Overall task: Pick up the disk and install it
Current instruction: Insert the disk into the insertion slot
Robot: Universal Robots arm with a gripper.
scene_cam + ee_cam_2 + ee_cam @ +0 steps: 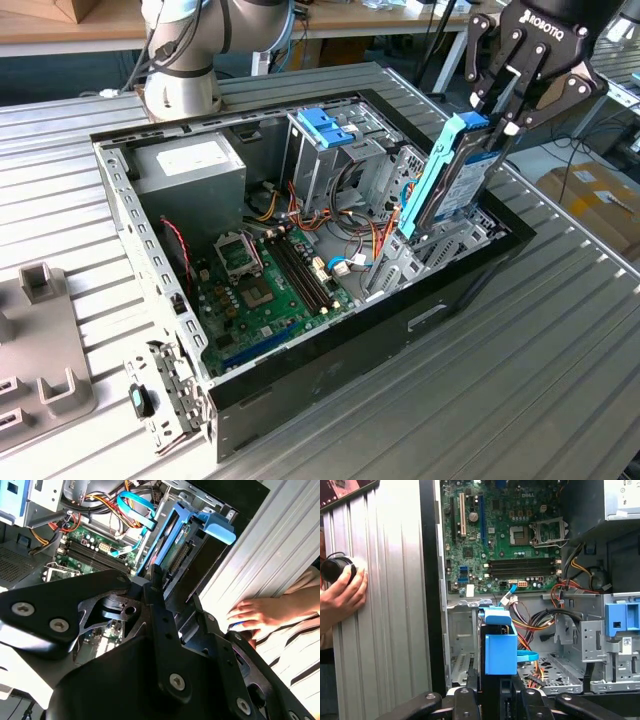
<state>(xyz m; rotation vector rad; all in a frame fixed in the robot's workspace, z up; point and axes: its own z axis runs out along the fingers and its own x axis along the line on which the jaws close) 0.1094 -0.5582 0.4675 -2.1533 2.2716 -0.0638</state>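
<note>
- Claw [495, 116]: closed down on the top end of the disk [445, 185], fingers pinching its flat faces; nothing else is in the grip.
- Disk: stands nearly upright, blue frame edge facing out. Its lower end is down in the drive bay [440, 248] at a corner of the case [330, 380], and its upper part sticks well above the case rim.
- Why held so (my judgement): the top-end grip leaves the lower end free to go down between the bay walls, and the upright tilt matches the slot.
- The first wrist view looks along the disk's blue end, which sits between the claw fingers.
- Case: lid off, lying open-side-up on the ribbed table [560, 400].
- Inside the case: motherboard [262, 285] on the floor, power supply [190, 165] in the corner far from the disk, and a tall metal cage [310, 165] with a blue bracket [325, 125] in between. Loose cables [375, 240] lie beside the bay.
- Outside the case: a person's hand [342, 592] rests on the table, well apart from the claw.
</note>
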